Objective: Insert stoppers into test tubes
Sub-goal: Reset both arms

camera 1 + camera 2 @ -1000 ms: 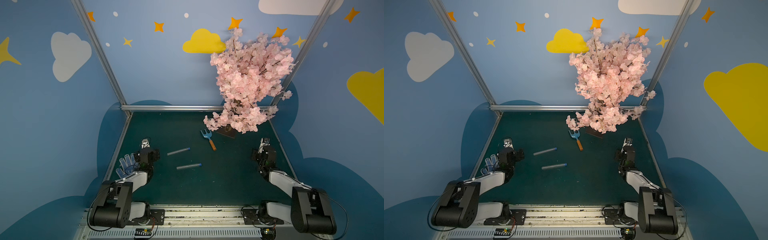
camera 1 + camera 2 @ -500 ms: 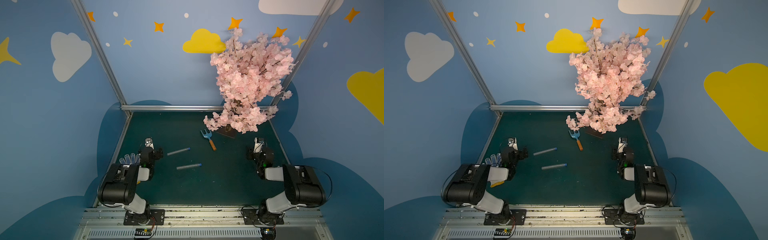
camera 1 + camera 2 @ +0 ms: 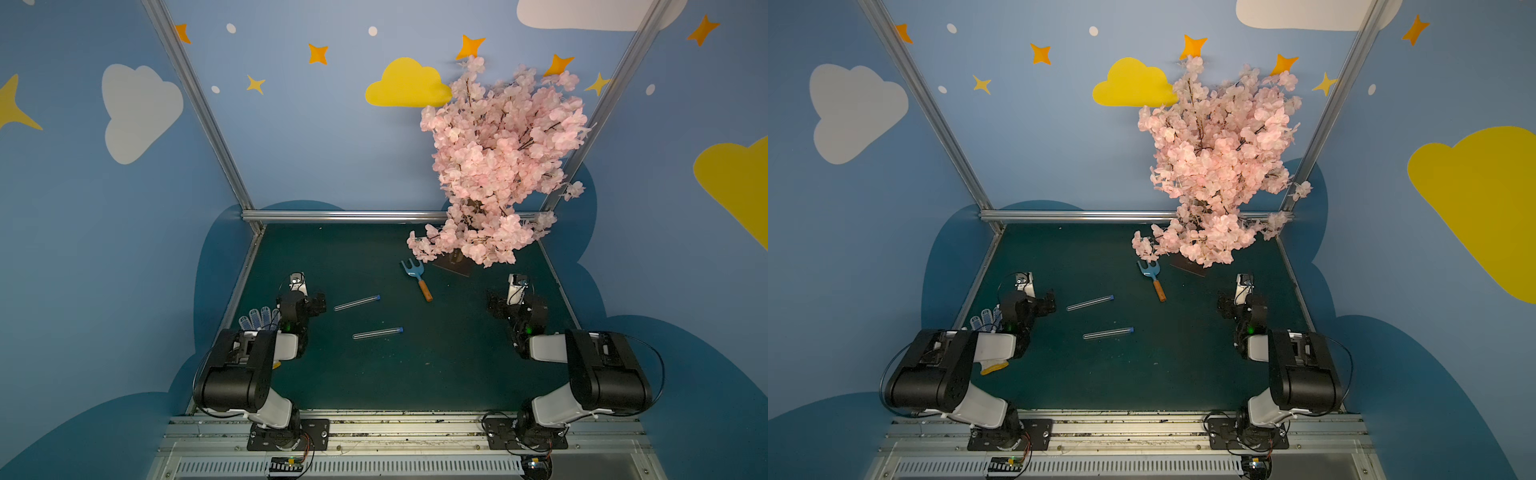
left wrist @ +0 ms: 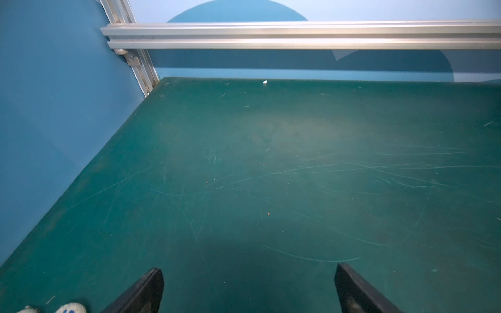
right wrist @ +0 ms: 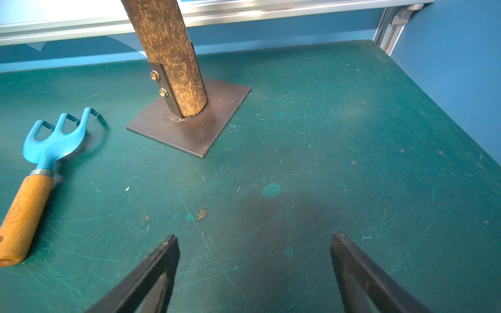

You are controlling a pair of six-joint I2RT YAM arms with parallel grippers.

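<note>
Two clear test tubes lie on the green mat in both top views, the far one (image 3: 356,303) (image 3: 1090,303) and the near one (image 3: 377,333) (image 3: 1108,333). A tiny blue stopper shows at the right end of each, on the far tube (image 3: 377,297) and on the near tube (image 3: 401,329). My left gripper (image 3: 319,302) (image 4: 248,279) stands open just left of the far tube, with only bare mat between its fingers. At the mat's right side my right gripper (image 3: 493,305) (image 5: 254,252) is open and empty. Neither wrist view shows a tube.
A light-blue garden fork (image 3: 417,278) (image 5: 40,168) with an orange handle lies near the middle back. The pink blossom tree (image 3: 498,166) stands at the back right on a metal base plate (image 5: 211,130). A dotted glove (image 3: 257,318) lies by my left arm. Aluminium rails edge the mat.
Both arms have moved their large rear links forward and inward, while the grippers stay near the mat's sides. The tubes and fork have not moved.
</note>
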